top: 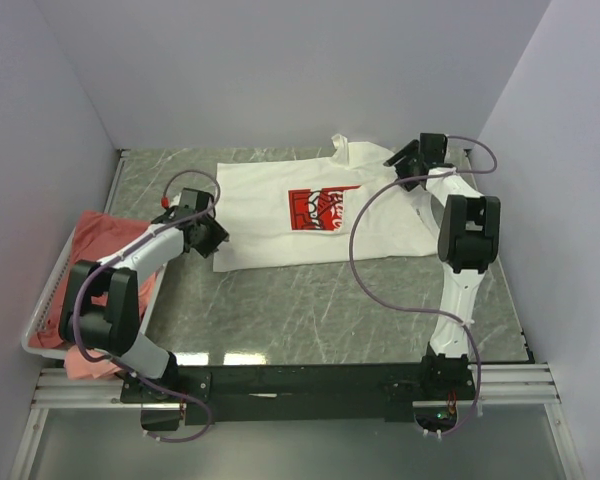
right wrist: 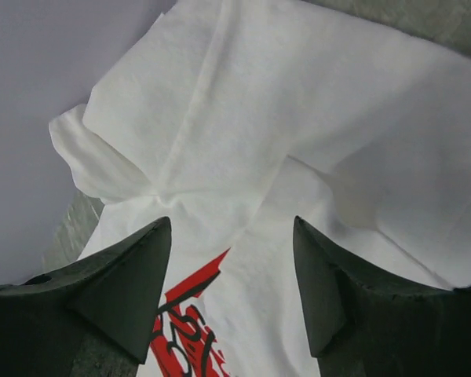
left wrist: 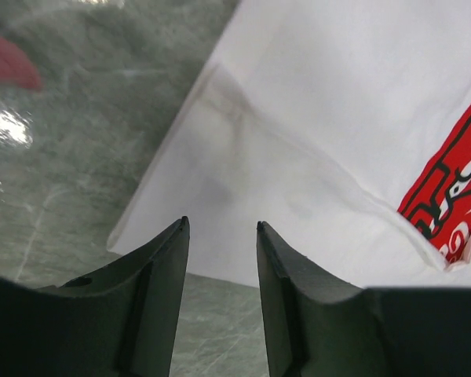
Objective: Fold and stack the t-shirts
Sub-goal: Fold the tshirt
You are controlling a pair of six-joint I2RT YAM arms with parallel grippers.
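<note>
Now the white cotton t-shirt with a red rectangular print (top: 270, 215) is lying spread on the marbled desk (top: 310, 310). Left gripper (left wrist: 220, 224) is hovering, jaws apart, over its left corner; right gripper (right wrist: 231, 224), jaws spread wide, over its rumpled far-right part.

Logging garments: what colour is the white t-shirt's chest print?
Print: red with white and black lines, best in top external.

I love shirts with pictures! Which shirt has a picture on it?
The white shirt spread on the table: it has a red picture on its chest. The pink shirt in the basket looks plain.
</note>
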